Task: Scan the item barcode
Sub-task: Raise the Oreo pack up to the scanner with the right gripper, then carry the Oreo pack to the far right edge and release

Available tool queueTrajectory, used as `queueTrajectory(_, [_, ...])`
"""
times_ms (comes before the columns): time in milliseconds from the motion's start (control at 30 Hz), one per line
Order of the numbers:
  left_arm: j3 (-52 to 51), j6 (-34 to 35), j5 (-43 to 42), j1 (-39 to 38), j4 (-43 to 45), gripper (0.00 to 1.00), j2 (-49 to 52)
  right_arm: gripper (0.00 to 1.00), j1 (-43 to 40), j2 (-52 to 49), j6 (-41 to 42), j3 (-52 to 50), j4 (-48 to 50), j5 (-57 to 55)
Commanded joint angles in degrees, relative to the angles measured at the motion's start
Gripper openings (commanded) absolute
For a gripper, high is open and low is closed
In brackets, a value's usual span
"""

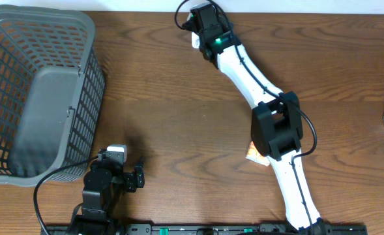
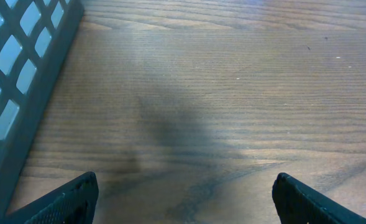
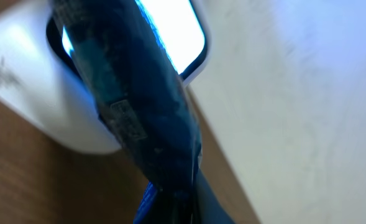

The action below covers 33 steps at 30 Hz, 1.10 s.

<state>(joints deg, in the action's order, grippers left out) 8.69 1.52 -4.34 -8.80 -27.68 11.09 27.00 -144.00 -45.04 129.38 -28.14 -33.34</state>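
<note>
Right gripper (image 1: 201,23), closed on the blue packet (image 3: 139,118), holds it at the far edge of the bench (image 1: 178,130) before the scanner (image 3: 52,106). Best practice: present the coded face squarely to the lit window (image 3: 170,31). Left gripper (image 2: 184,190) wide, empty.

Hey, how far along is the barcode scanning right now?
Done: the right gripper has a dark blue packet up at the white scanner. In hand: the packet sits across the scanner's lit window. To do: nothing shows a completed scan; the left gripper hangs open beside the basket.
</note>
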Motion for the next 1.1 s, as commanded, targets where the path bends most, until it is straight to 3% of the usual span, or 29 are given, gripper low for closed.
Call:
queueTrajectory(0, [-0.87, 0.31, 0.33, -0.11, -0.15, 0.90, -0.44, 0.01, 1.42, -1.05, -4.26, 1.03, 2.82, -6.71])
queueTrajectory(267, [-0.87, 0.31, 0.35, -0.11, -0.15, 0.90, -0.42, 0.01, 1.60, -7.48, -11.43, 1.03, 16.24, -17.62])
queueTrajectory(567, [-0.87, 0.28, 0.33, -0.11, -0.15, 0.90, -0.44, 0.01, 2.54, -7.56, -11.78, 0.90, 14.23, -20.24])
queueTrajectory(867, [-0.87, 0.28, 0.35, -0.11, -0.15, 0.90, -0.42, 0.01, 1.88, 7.82, -1.92, 0.90, -5.33, -13.68])
queueTrajectory(1067, [-0.87, 0.31, 0.33, -0.11, -0.15, 0.90, -0.44, 0.01, -4.52, 16.35, 12.48, 0.90, -25.53, -13.68])
